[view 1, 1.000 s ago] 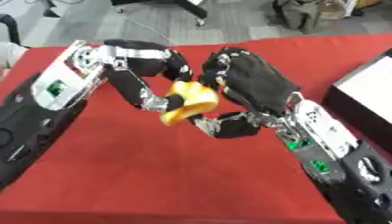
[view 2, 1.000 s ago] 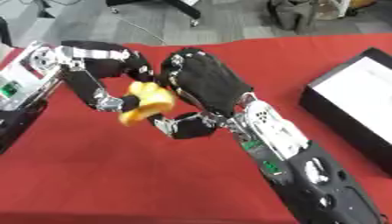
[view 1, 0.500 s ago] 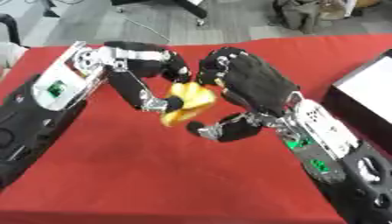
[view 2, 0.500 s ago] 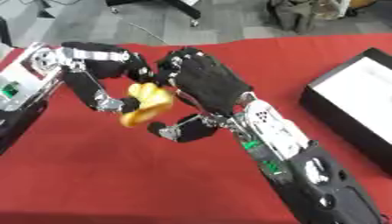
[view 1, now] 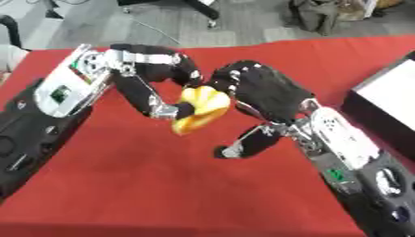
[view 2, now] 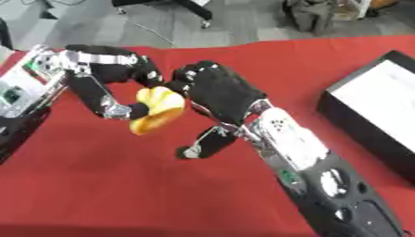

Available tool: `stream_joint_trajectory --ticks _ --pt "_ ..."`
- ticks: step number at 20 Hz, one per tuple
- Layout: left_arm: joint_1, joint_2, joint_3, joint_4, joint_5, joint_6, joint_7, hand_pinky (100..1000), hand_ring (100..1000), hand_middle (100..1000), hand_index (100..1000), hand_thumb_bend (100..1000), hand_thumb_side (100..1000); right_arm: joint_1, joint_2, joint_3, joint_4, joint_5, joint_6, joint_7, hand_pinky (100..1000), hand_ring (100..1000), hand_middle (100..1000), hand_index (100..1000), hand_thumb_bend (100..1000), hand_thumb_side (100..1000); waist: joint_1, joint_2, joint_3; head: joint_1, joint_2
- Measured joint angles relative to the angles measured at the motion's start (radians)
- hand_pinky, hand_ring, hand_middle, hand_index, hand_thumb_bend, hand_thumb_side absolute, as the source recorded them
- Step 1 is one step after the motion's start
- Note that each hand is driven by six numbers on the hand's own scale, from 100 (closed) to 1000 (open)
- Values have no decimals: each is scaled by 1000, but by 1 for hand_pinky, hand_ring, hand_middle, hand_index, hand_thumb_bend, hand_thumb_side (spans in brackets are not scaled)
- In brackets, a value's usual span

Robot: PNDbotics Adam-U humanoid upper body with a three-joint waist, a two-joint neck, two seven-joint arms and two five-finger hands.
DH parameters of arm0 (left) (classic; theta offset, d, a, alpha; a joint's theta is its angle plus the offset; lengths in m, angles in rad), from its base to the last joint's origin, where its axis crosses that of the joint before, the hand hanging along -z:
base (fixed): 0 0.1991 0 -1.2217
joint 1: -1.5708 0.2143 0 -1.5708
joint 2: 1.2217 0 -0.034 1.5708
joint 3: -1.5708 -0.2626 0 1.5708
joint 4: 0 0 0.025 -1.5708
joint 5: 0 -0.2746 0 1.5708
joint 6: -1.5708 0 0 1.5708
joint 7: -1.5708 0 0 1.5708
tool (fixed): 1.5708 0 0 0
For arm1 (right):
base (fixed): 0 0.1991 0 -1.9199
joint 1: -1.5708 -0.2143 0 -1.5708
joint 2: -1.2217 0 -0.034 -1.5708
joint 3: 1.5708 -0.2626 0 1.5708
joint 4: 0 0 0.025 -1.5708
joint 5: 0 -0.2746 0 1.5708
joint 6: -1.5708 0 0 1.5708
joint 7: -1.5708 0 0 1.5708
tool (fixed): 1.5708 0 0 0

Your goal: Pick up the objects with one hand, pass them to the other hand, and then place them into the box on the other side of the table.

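A yellow banana-shaped toy (view 1: 201, 109) hangs above the middle of the red table (view 1: 146, 185). My left hand (view 1: 166, 81) is shut on it, fingers curled over its top and thumb on the near side of its left end. My right hand (view 1: 267, 92) stands close against the toy's right side, back towards the camera. Its fingers reach the toy's upper edge, while its thumb (view 1: 242, 142) is spread wide, down and away from the toy. A black box (view 2: 356, 125) with a white inside lies at the table's right edge.
Grey floor lies beyond the table's far edge, with a chair base (view 1: 203, 7) and a dark bag (view 2: 312, 11) on it. Bare red cloth stretches below and in front of both hands.
The right hand's thumb has swung down and away from the toy, opening the hand wider. The left hand and the toy have stayed nearly in place.
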State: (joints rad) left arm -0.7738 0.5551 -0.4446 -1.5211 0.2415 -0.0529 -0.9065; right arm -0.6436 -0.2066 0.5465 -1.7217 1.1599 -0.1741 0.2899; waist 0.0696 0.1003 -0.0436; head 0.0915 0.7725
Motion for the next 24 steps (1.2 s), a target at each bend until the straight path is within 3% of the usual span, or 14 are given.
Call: stream_joint_trajectory --ticks 6,11,18,24 --pt "10 9 2 -5 0 -7 -1 679 498 436 563 100 212 56 2 -84 27 34 71 -64 708 743 606 847 803 469 2 0 -3 11 0" --pt "14 24 12 0 -5 -16 -1 681 498 437 564 100 207 68 3 -97 -4 76 137 -142 730 742 614 848 762 504 3 0 -4 13 0" --pt "16 27 19 12 -23 -27 -1 677 499 438 565 100 206 64 3 -72 -24 152 112 -226 746 737 599 829 705 502 3 0 -4 13 0" --pt "17 27 19 27 -34 -33 -1 675 499 439 566 100 204 52 -3 -34 -63 137 63 -206 757 738 601 823 670 487 3 0 -1 13 0"
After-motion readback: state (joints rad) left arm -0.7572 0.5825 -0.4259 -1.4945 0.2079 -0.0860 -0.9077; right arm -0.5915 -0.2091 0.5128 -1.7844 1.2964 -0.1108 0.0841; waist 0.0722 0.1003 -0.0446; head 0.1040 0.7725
